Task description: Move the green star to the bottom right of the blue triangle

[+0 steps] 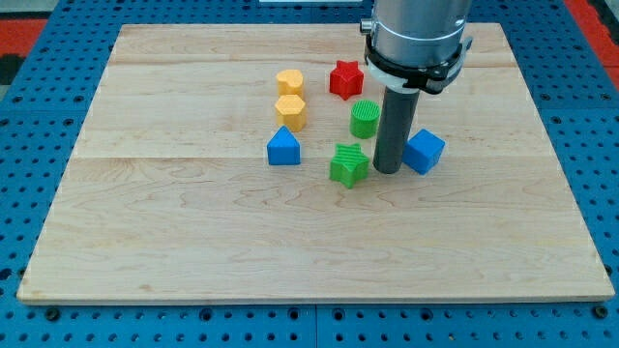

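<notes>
Since there is no pincer to report, you see my tip [387, 171] just off the green star's [349, 163] right, ready to push it toward the blue triangle [283, 147].

Bright even light, soft shadows, sharp focus

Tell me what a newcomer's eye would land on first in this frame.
The big grey arm at the view's top, its dark rod dropping to my tip, between the green star on its left and the blue cube on its right. Next comes the block cluster further left: blue triangle, two yellow blocks above it, red star.
</notes>
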Tool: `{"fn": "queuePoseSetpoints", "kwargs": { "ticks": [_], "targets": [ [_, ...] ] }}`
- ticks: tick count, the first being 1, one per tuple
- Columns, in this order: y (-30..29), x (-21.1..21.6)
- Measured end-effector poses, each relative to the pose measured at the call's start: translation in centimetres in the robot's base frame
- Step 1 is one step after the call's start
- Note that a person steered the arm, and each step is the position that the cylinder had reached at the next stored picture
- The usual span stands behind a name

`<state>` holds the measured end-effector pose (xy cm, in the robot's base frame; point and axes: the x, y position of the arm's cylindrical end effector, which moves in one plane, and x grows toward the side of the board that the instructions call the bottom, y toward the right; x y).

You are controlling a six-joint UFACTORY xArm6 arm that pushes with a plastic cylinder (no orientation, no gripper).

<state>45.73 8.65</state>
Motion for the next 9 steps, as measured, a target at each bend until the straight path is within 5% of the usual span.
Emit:
{"fn": "queuePoseSetpoints", "kwargs": {
  "ticks": [9],
  "targets": [
    [-2.3,0.6]
  ]
}}
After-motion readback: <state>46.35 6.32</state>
